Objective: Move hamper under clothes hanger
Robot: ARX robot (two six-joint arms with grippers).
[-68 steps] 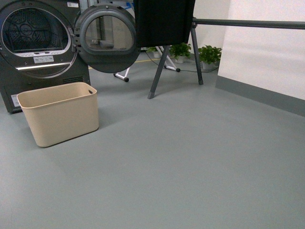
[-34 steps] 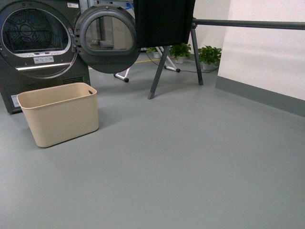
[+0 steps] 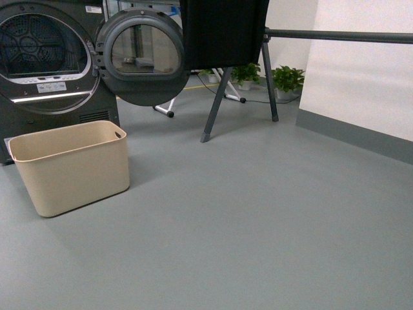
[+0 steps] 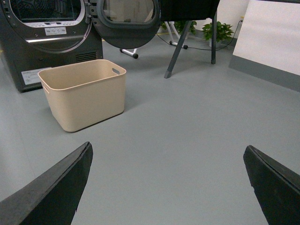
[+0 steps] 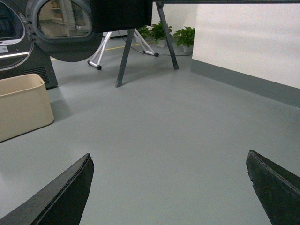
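The beige hamper stands on the grey floor at the left, just in front of the dryer; it also shows as the hamper and, partly cut off, the hamper. The clothes hanger has a long dark bar running right and angled legs, with a black cloth draped over it. The hamper sits well left of the bar. My left gripper is open over bare floor. Wide apart too are the fingers of my right gripper, nothing between them. Neither arm shows in the front view.
A dark grey dryer stands at the back left with its round door swung open. A white wall with a grey skirting runs along the right. Potted plants and a white stand's feet lie behind the legs.
The whole front view has shifted slightly: the hamper and dryer now sit further left and lower in the frame, the hanger legs a little right. Nothing in the scene itself moved.
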